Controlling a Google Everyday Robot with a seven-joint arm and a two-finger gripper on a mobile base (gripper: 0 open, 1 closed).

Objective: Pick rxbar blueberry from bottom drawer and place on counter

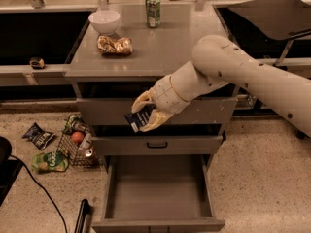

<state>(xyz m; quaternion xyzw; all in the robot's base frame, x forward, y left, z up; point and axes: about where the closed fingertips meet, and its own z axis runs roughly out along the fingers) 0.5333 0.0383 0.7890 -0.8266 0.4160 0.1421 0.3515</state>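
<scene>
One camera view: my gripper (146, 116) hangs before the top drawer front (104, 111), just below the front edge of the counter surface (170, 47), jaws clamped on the rxbar blueberry (138, 121), above the open bottom drawer (158, 193). My worry: rising, the bar could catch that overhanging edge and slip from a shallow hold.
</scene>
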